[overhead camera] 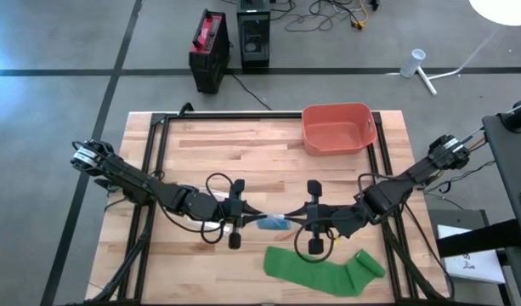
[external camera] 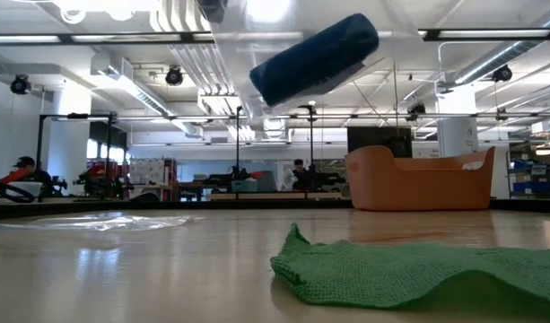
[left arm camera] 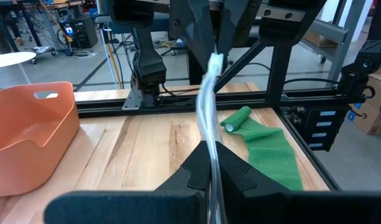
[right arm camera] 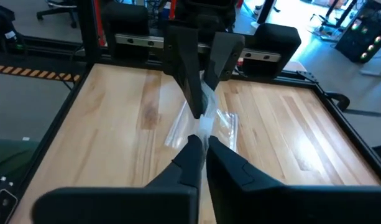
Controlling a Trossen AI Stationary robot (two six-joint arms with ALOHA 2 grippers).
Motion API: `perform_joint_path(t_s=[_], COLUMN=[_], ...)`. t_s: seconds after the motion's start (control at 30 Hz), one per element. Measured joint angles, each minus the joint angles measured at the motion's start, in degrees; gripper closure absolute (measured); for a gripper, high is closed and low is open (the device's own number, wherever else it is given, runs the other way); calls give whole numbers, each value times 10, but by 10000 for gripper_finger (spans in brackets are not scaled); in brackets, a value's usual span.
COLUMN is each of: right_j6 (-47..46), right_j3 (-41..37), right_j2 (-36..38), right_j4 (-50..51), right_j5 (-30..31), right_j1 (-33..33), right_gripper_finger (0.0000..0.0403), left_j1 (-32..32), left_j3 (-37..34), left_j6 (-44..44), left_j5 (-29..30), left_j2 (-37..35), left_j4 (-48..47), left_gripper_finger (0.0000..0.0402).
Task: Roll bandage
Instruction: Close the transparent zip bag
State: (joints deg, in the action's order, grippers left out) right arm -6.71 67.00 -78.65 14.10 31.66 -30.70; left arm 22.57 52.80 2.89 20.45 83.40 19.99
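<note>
A dark blue bandage roll [external camera: 315,58] sits inside a clear plastic wrapper [overhead camera: 273,223] that hangs in the air between my two grippers over the middle of the table. My left gripper [overhead camera: 246,218] is shut on the wrapper's left end. My right gripper [overhead camera: 301,220] is shut on its right end. A green bandage [overhead camera: 315,268] lies spread flat on the table near the front edge, with its right end rolled up [overhead camera: 368,263]. My left gripper pinches the clear wrapper's left end [left arm camera: 210,163] between its two fingers, coming level from the table's left. The wrapper runs on as a narrow, taut strip to the other gripper, lifted clear of the table. My right gripper pinches the wrapper's right end [right arm camera: 204,129] between its two fingertips, coming level from the table's right, facing the left gripper's fingers [right arm camera: 191,87]. The wrapper is clear of the table, with the blue roll hanging in it, tilted.
An orange bin [overhead camera: 338,127] stands at the table's far right. The table's black frame rails [overhead camera: 154,153] run along both sides. Bare wood lies at the left and far middle of the table [overhead camera: 218,153].
</note>
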Motion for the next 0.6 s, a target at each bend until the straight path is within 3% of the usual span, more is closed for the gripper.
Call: perform_joint_path(t_s=[0.3,0.6], right_j6=[3,3], right_j3=[0,0], right_j2=[0,0], right_j4=[-14,-16], right_j5=[0,0], right_j1=[2,1], right_gripper_finger=[399,374], left_j1=[0,0], left_j3=[0,0], left_j6=[0,1], left_j5=[0,0], left_j2=[0,0], left_j4=[0,-2], left_gripper_finger=[401,401])
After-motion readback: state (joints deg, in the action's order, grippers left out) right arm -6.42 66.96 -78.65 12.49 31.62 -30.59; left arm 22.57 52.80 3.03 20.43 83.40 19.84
